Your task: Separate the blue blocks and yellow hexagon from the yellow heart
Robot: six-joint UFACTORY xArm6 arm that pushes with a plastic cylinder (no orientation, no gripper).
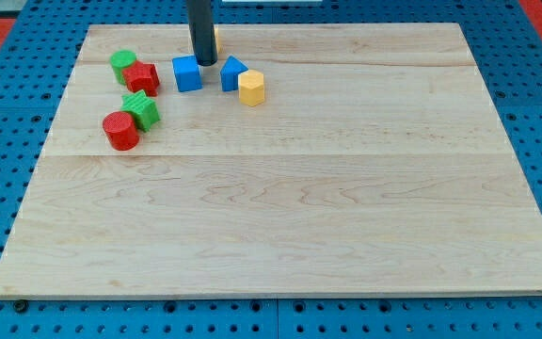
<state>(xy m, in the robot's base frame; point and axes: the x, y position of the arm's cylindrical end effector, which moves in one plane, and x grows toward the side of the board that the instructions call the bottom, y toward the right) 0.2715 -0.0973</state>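
our pale wooden table (280, 217) carries every block in its top-left part. we see a blue cube (187, 73), blue triangular block (232, 72) and yellow hexagon (251, 87) in a row. left sit a green block (121, 63), red block (142, 77), green star (142, 110) and red cylinder (120, 130).

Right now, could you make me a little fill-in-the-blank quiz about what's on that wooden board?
1. My tip stands between the blue cube and the blue ___ block.
2. The yellow hexagon touches a block coloured ___.
3. The red cylinder touches a block coloured ___.
4. All the blocks lie toward the view's ___ left.

Missing words: triangular; blue; green; top
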